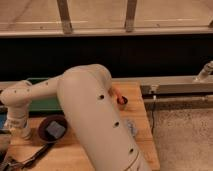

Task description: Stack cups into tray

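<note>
You are working with the claw [20,159] hanging low at the near left corner of the tabletop [70,152], under the wrist and just beside the round dark brown bowl [52,129]. It is standing shut, but I cannot tell whether it is gripping or touching anything.

The tray [44,104] is lying at the far left, behind the bowl and partly hidden by the arm [95,120]. A small red-and-dark object [121,100], possibly a cup, is sitting well apart on the right.

Judging from this, you should be keeping any cup upright while lifting clear of the bowl. Cross the tray's raised rim before lowering, and release only once it is seated.
</note>
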`<move>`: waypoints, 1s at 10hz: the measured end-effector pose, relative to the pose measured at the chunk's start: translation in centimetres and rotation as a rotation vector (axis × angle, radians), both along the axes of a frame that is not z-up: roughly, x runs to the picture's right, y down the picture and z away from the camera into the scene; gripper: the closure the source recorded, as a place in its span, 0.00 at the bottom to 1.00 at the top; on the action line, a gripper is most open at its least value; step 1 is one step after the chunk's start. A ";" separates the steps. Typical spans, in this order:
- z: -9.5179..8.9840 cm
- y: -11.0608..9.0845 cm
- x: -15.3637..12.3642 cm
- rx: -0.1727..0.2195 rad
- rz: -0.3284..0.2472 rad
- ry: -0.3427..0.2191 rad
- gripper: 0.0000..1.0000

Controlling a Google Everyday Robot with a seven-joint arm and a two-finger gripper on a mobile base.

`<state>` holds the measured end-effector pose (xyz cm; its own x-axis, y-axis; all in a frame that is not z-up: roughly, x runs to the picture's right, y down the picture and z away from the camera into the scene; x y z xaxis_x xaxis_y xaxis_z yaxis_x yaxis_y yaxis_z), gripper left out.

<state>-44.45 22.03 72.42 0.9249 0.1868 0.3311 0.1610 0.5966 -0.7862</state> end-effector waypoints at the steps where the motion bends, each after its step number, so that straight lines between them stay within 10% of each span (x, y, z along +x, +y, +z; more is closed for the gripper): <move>1: -0.2 0.0 0.0 0.005 0.002 -0.001 1.00; 5: -2.5 -1.1 0.5 0.042 0.022 -0.002 1.00; 10: -10.1 -6.7 2.1 0.203 0.067 0.008 1.00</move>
<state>-42.39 15.37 62.27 0.9155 0.1782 0.3608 0.1096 0.7524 -0.6496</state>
